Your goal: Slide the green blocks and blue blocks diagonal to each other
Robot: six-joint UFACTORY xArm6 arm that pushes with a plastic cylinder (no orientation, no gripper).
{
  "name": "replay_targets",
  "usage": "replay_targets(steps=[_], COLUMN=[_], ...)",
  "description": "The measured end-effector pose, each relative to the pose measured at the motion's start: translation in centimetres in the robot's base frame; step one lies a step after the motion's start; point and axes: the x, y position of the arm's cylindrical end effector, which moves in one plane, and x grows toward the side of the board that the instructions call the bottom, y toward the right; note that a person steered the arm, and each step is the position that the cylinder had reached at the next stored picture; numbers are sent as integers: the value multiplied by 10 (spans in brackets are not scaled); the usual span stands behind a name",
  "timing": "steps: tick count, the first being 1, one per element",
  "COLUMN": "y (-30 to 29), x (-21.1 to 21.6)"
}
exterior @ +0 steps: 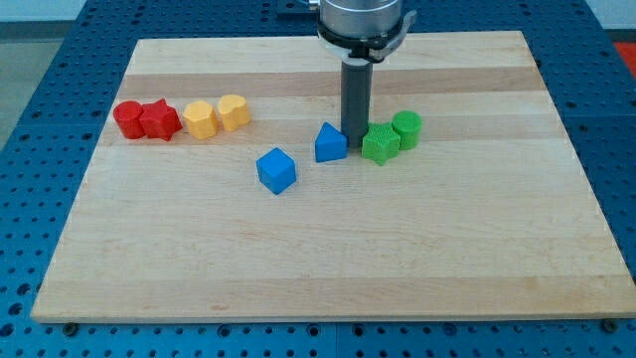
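My tip (355, 148) rests on the board between the blue triangular block (330, 143), just to its left, and the green star-shaped block (380, 144), just to its right. A green round block (406, 129) touches the star block on its upper right. A blue cube (276, 170) lies apart, lower left of the blue triangular block. The rod comes down from the arm at the view's top centre.
Near the board's upper left stand a red round block (129, 118) and a red star block (160, 121) touching, then a yellow hexagonal block (201, 119) and a yellow block (234, 112). The wooden board (318, 259) lies on a blue perforated table.
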Motion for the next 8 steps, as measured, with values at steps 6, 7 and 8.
replay_targets(steps=[6, 7, 8], y=[-27, -33, -33], x=[64, 75, 75])
